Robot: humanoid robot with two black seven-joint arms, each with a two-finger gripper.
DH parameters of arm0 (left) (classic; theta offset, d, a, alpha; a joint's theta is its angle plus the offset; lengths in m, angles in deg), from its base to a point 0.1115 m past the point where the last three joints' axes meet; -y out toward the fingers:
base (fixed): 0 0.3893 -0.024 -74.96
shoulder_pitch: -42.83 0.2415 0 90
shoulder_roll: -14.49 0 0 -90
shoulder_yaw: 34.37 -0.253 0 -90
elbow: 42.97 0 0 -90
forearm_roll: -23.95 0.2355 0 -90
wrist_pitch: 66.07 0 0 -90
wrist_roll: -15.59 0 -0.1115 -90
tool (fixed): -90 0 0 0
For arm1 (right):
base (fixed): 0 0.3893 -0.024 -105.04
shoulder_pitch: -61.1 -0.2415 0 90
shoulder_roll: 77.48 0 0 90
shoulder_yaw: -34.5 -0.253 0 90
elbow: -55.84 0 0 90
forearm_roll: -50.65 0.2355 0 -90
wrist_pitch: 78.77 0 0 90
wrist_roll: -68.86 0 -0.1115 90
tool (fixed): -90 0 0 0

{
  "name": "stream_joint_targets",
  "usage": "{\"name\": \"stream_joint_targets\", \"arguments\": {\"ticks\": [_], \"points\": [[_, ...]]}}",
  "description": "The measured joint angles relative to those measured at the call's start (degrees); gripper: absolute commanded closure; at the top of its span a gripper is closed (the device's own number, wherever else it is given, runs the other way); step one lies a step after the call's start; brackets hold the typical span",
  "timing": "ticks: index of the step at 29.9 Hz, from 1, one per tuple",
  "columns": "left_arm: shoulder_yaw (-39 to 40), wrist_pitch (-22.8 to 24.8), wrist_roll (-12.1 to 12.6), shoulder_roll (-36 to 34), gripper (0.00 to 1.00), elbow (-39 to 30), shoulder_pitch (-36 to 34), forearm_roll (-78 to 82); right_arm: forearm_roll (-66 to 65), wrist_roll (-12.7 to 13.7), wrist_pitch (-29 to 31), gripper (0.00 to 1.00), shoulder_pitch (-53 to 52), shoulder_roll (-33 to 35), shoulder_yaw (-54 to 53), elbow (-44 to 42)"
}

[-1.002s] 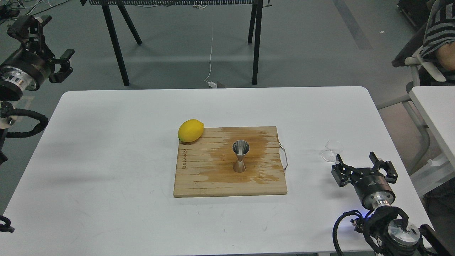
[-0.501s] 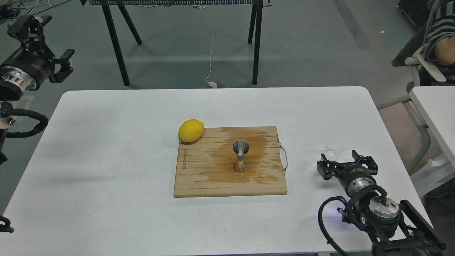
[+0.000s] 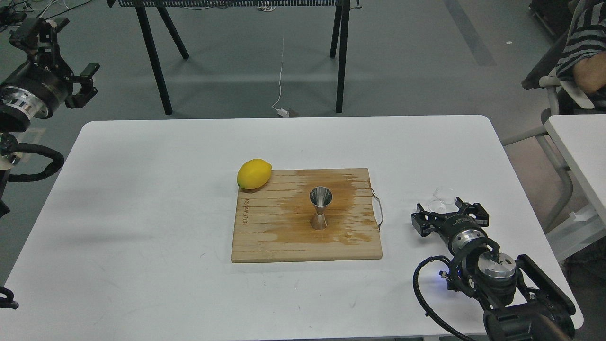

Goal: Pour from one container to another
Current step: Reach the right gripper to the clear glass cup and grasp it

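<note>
The clear glass cup (image 3: 442,198) stands on the white table (image 3: 142,189) at the right, hard to make out against the surface. My right gripper (image 3: 449,215) is open just in front of it, its two fingers spread either side of the cup's near wall without closing on it. The shiny steel jigger (image 3: 320,208) stands upright in the middle of the wooden cutting board (image 3: 265,237), on a wet stain. My left gripper (image 3: 61,61) hangs open high off the table's far left corner, holding nothing.
A yellow lemon (image 3: 254,174) rests at the board's back left corner. A wire handle (image 3: 378,213) sticks out of the board's right side. A second table (image 3: 580,151) and a seated person (image 3: 584,52) are at the right; a black-legged stand (image 3: 246,52) is behind.
My right gripper has moved left and forward toward the glass cup, from below and right of it to right up against it. The left arm has barely shifted.
</note>
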Motion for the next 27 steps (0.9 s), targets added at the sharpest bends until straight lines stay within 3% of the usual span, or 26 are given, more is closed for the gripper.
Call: {"name": "stream_joint_targets", "arguments": {"ticks": [9, 12, 14, 20, 27], "points": [[0.0, 0.0, -0.2, -0.9, 0.01, 0.0, 0.0, 0.0, -0.3, -0.6, 0.1, 0.49, -2.5, 0.0, 2.9, -3.6], [0.0, 0.0, -0.2, -1.1, 0.01, 0.0, 0.0, 0.0, -0.3, -0.6, 0.4, 0.69, -2.5, 0.0, 3.0, -3.4], [0.0, 0.0, -0.2, -1.1, 0.01, 0.0, 0.0, 0.0, -0.3, -0.7, 0.6, 0.76, -2.5, -0.1, 3.1, -3.3], [0.0, 0.0, -0.2, -1.2, 0.01, 0.0, 0.1, 0.0, -0.3, -0.9, 1.0, 0.76, -2.2, -0.1, 3.1, -0.7], [0.0, 0.0, -0.2, -1.1, 0.01, 0.0, 0.1, 0.0, -0.5, -1.0, 0.2, 0.76, 0.6, 1.5, 3.1, 10.3]]}}
